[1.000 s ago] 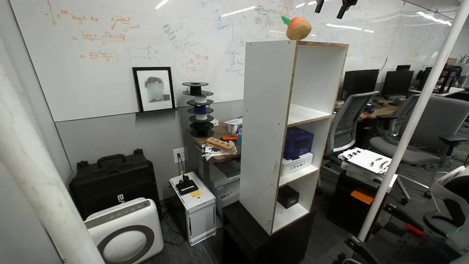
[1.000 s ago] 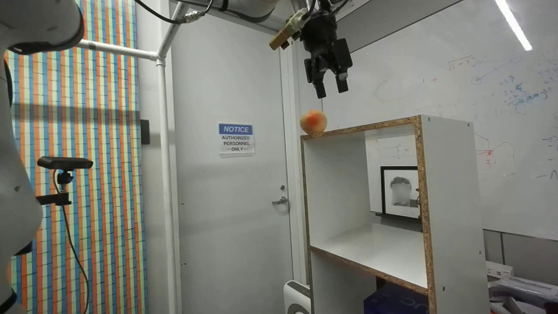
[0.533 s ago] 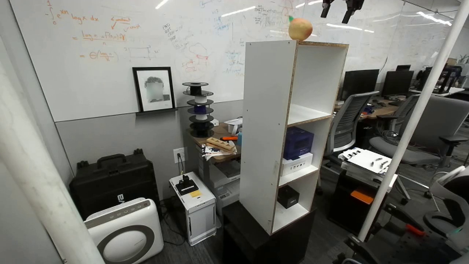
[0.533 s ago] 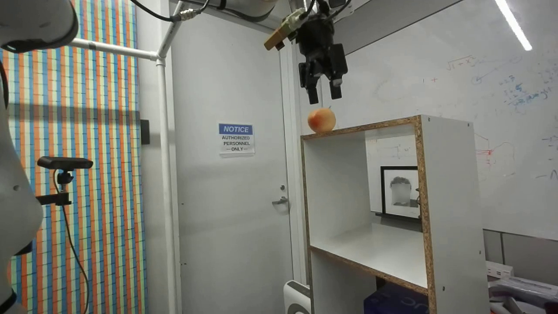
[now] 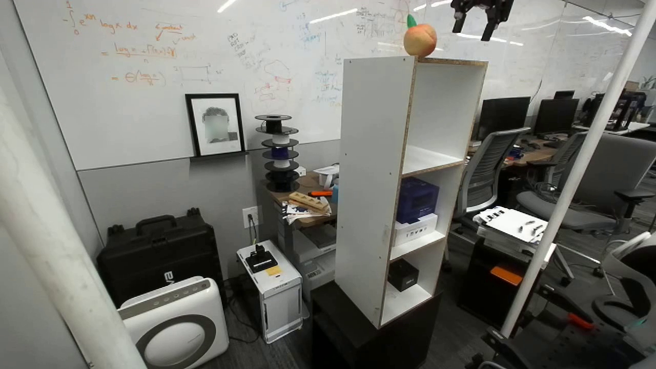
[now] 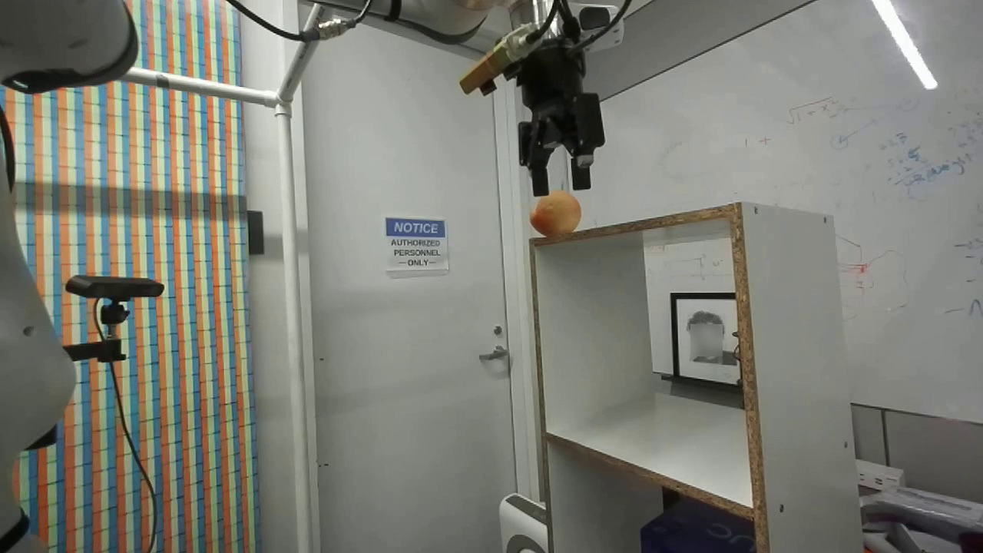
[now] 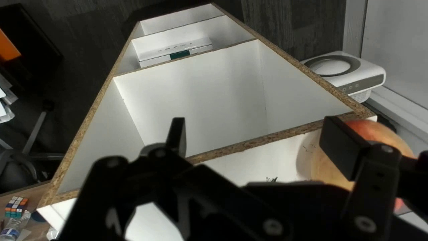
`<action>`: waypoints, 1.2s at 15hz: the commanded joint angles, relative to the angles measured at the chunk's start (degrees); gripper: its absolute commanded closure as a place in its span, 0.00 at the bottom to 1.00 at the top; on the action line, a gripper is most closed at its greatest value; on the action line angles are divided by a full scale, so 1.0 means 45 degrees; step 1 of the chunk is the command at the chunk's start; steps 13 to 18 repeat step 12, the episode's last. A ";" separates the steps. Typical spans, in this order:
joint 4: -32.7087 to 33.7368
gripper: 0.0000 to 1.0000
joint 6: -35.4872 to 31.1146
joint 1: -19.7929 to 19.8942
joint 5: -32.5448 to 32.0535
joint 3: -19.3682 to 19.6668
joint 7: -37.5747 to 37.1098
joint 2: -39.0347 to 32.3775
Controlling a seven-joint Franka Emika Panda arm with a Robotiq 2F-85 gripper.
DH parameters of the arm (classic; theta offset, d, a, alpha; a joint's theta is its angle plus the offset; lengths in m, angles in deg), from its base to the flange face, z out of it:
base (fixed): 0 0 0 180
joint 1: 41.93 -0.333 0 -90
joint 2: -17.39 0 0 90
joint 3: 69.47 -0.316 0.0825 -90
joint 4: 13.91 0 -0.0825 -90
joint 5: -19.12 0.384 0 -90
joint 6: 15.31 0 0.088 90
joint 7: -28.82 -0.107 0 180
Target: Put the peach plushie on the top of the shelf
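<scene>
In an exterior view, the peach plushie (image 5: 420,41) sat on top of the shelf (image 5: 375,189), green leaf (image 5: 411,21) up, and your gripper (image 5: 472,34) hung apart from it, jaws spread, nothing between them. In an exterior view, the peach plushie (image 6: 556,215) rested near a front corner. In the wrist view, one finger (image 7: 343,149) partly hid it. It looked light, soft and apt to roll; if you had to take hold, a gentle squeeze across its widest part, clear of the leaf, seemed safest.
</scene>
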 commanded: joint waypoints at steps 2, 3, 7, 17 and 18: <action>-0.0294 0.00 0.0368 0.0078 0.0235 0.0027 0.0460 0.0383; -0.0317 0.00 0.0421 0.0079 0.0233 0.0033 0.0506 0.0386; -0.0426 0.00 0.1171 0.0067 -0.0009 0.0021 0.0805 0.0412; -0.0246 0.00 0.0981 0.0068 -0.0057 -0.0008 0.0512 -0.0055; -0.0246 0.00 0.0981 0.0068 -0.0057 -0.0008 0.0512 -0.0055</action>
